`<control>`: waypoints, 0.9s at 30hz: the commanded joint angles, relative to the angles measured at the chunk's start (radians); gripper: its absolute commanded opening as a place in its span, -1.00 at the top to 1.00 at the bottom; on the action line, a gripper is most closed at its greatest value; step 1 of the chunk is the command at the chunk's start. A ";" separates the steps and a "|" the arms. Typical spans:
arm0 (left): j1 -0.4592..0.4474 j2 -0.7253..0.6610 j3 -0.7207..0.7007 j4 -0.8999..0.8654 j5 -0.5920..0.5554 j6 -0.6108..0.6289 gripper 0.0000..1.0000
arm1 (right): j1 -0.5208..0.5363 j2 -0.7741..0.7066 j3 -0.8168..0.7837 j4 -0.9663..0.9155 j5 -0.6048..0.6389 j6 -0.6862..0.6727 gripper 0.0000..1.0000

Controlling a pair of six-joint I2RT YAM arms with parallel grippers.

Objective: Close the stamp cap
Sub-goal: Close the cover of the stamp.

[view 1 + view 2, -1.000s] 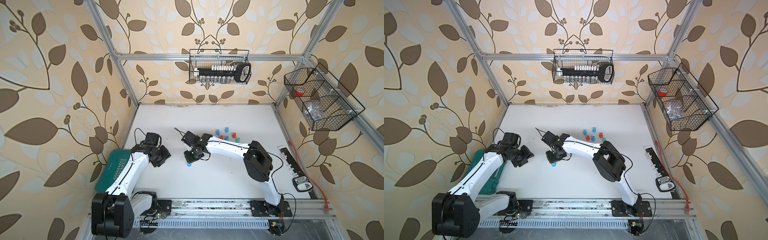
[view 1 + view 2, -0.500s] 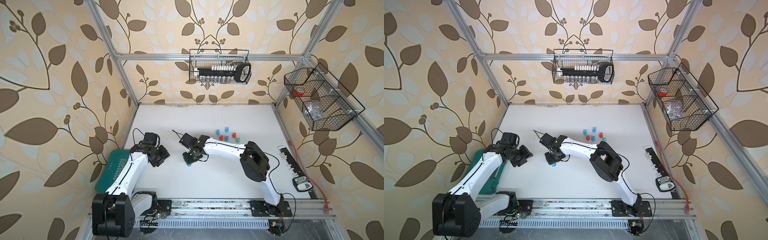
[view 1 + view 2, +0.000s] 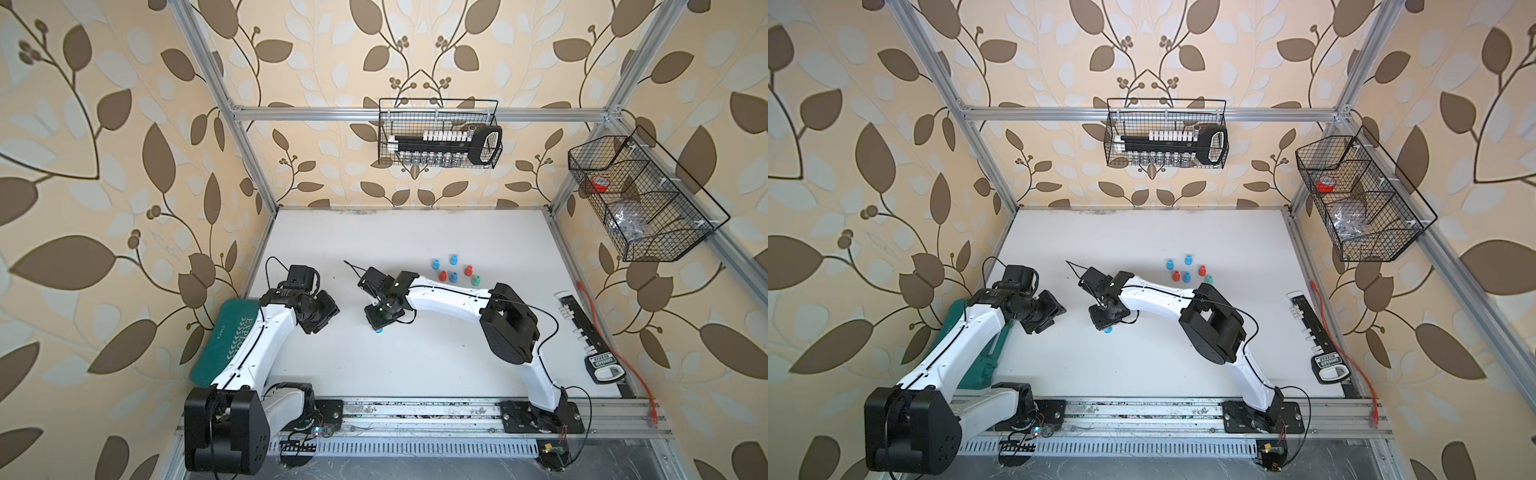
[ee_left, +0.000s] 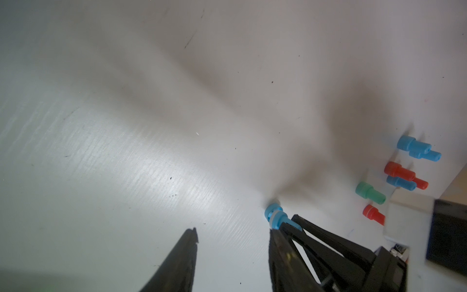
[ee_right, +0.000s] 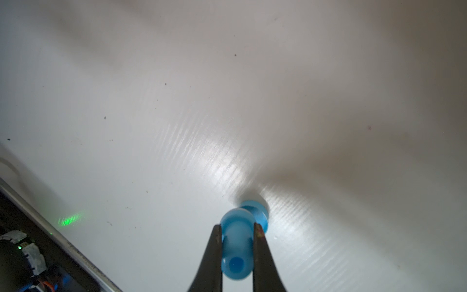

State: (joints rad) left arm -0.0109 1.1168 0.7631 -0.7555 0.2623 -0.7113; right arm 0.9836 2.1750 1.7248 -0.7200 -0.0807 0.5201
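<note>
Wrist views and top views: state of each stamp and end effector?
blue stamp: upright, gripped at the stem, pale band between base and body, cap seating unclear
right end effector: shut on blue stamp
left end effector: open, empty
six loose stamps: upright, clustered, untouched

Right wrist view: the blue stamp (image 5: 236,220) pinched in the right gripper (image 5: 237,225) is blurred by closeness, and both fingers run off the picture's edge. In both top views the gripper's body hides the stamp except a blue sliver at its 6 o'clock. Left wrist view: the fingers of the left gripper (image 4: 232,230) are cut off too, and a red stamp (image 4: 373,217) sits half behind the right arm (image 4: 404,222).
</note>
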 commanded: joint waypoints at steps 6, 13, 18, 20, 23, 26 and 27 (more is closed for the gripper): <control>0.017 -0.011 0.001 0.001 0.022 0.019 0.04 | -0.004 0.014 -0.032 0.002 0.021 0.007 0.81; 0.017 -0.009 0.004 0.001 0.022 0.021 0.04 | -0.003 0.015 -0.043 0.007 0.026 0.007 0.81; 0.018 -0.008 0.006 0.004 0.024 0.020 0.04 | -0.004 0.020 -0.058 0.023 0.038 0.007 0.81; 0.018 -0.008 0.006 0.008 0.025 0.018 0.04 | -0.004 0.019 -0.078 0.048 0.058 0.008 0.80; 0.019 -0.006 0.007 0.010 0.026 0.017 0.04 | -0.002 0.015 -0.107 0.085 0.085 0.008 0.75; 0.018 -0.008 0.008 0.014 0.026 0.017 0.04 | 0.003 0.004 -0.131 0.105 0.152 -0.004 0.73; 0.018 -0.008 0.007 0.015 0.025 0.017 0.04 | 0.006 -0.003 -0.142 0.117 0.179 -0.011 0.73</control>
State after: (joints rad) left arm -0.0044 1.1168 0.7631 -0.7490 0.2771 -0.7090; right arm 0.9836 2.1647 1.6421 -0.6025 -0.0170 0.5220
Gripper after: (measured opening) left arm 0.479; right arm 0.139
